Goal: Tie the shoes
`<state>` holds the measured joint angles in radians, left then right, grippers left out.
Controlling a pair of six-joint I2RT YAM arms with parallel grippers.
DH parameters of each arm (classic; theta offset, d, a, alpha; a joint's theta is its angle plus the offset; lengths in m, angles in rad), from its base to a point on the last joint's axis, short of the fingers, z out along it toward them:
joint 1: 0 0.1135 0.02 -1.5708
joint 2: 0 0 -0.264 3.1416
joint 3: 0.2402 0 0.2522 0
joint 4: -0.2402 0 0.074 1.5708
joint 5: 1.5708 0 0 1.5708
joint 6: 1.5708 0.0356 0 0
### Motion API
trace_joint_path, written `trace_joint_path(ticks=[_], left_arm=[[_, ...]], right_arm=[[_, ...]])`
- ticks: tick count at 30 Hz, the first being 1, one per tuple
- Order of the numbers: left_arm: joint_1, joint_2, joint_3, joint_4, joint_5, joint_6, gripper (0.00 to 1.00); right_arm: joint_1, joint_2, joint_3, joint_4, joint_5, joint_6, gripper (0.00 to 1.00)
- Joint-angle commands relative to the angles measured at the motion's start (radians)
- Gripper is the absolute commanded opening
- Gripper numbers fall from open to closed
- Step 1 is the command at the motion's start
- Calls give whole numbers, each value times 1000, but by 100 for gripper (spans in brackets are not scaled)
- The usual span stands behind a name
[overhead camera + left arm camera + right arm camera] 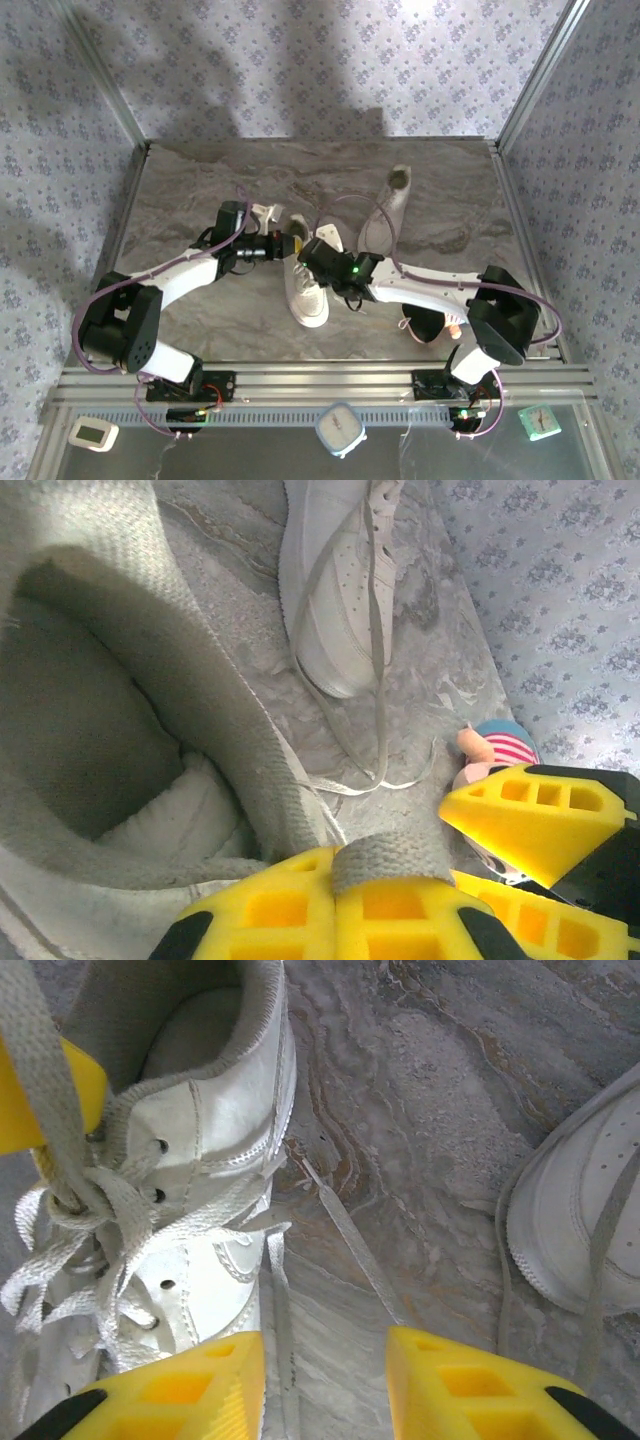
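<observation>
— Where is this?
— A grey marbled tabletop [200, 200], boxed in by flowered wallpaper [60, 120].
— Start at the left.
— The left fingers [337, 915] are pressed together on a flat pale lace [390, 855] of the near shoe [307, 295], right beside the shoe's opening.
— How does that shoe lie?
— It sits mid-tabletop on its sole. Its long axis runs near to far, with the toe toward the arms' bases and the heel toward the back wall. It's white leather with a grey lining, and the laces are gathered in a loose tangle over the tongue.
— And the right fingers?
— The right fingers [225, 1385] stand partly apart, just beside that shoe's side. They are over a loose end [345, 1230] that lies flat on the tabletop, and they are gripping nothing.
— The other shoe?
— The far shoe [383, 215] lies further back and to the right, apart from the first. It is slanted, heel far-right and toe near-left. It's the same white, with its laces undone and trailing onto the tabletop.
— Anything else?
— A small pink-striped toy [497, 748] near the right edge.
</observation>
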<state>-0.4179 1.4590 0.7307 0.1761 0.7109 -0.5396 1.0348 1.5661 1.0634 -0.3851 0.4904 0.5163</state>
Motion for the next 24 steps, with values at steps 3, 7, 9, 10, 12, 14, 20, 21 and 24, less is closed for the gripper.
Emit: trace_joint_path(ticks=[3, 7, 9, 10, 12, 14, 20, 21, 24], left_arm=[[3, -23, -1, 42, -14, -57, 0], [7, 5, 22, 42, -11, -111, 0], [7, 19, 33, 33, -4, -124, 0], [7, 25, 36, 34, -1, -132, 0], [7, 32, 40, 42, 9, -145, 0], [7, 34, 48, 34, 17, -148, 0], [9, 19, 46, 26, 14, -138, 0], [8, 19, 45, 26, 13, -137, 0], [11, 20, 44, 25, 14, -138, 0]], right_arm=[[42, -91, -20, 54, 9, -38, 37], [122, -65, 19, 63, 7, -41, 34], [157, -17, 63, 31, 38, -11, 33], [172, 10, 84, 19, 57, -2, 33], [194, 65, 121, -2, 96, 9, 33], [207, 124, 190, -35, 126, 27, 33], [222, 255, 305, -155, 240, 71, 34], [222, 264, 312, -164, 248, 76, 35], [221, 289, 330, -180, 261, 85, 36]])
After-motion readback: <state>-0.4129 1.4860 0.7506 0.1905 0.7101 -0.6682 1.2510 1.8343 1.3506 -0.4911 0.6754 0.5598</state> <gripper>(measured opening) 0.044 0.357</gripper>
